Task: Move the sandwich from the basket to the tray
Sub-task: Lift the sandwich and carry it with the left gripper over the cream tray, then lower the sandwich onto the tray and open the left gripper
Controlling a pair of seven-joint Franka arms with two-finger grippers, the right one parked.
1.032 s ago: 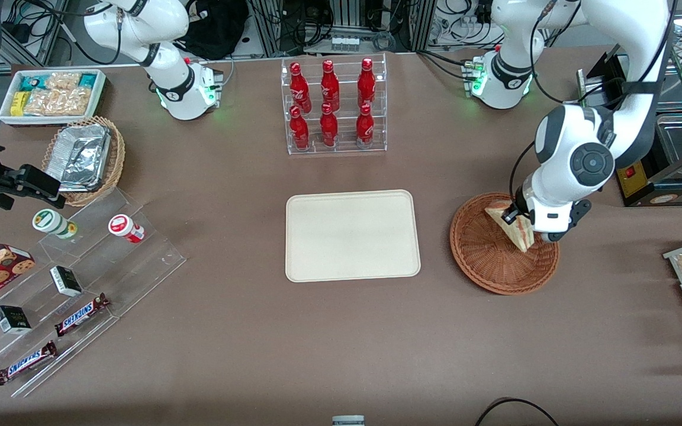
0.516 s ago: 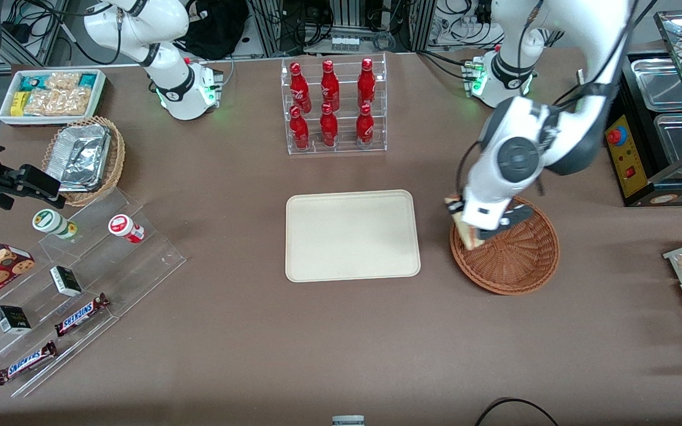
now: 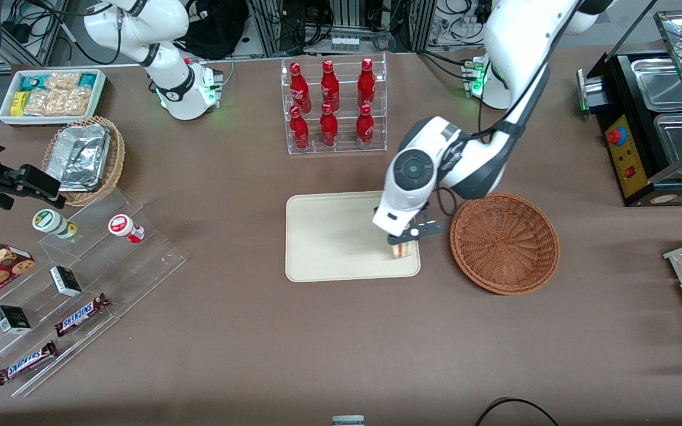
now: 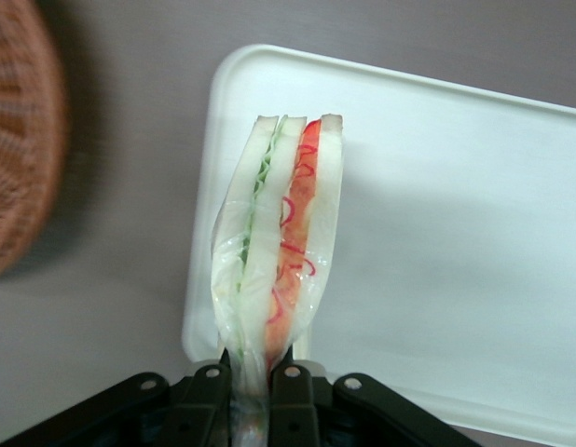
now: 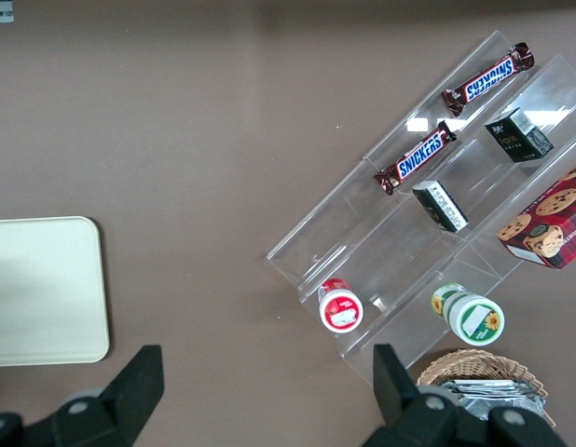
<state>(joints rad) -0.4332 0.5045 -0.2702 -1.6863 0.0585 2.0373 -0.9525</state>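
Observation:
My left gripper (image 3: 405, 241) is shut on the sandwich (image 3: 404, 249), a plastic-wrapped wedge of white bread with red and green filling. It holds the wedge just above the cream tray (image 3: 329, 236), over the tray's corner nearest the basket. In the left wrist view the fingers (image 4: 293, 391) pinch the sandwich (image 4: 281, 233) by its narrow end, with the tray (image 4: 456, 233) beneath it. The reddish-brown wicker basket (image 3: 504, 242) stands empty beside the tray, toward the working arm's end; its rim also shows in the left wrist view (image 4: 18, 158).
A clear rack of red bottles (image 3: 332, 106) stands farther from the camera than the tray. A tan basket of foil trays (image 3: 83, 158), a white snack bin (image 3: 51, 94) and clear snack shelves (image 3: 74, 284) lie toward the parked arm's end. A black appliance (image 3: 649, 130) stands beside the basket.
My gripper lifted the sandwich out of the basket and carried it sideways to above the tray's corner. The basket is now empty.

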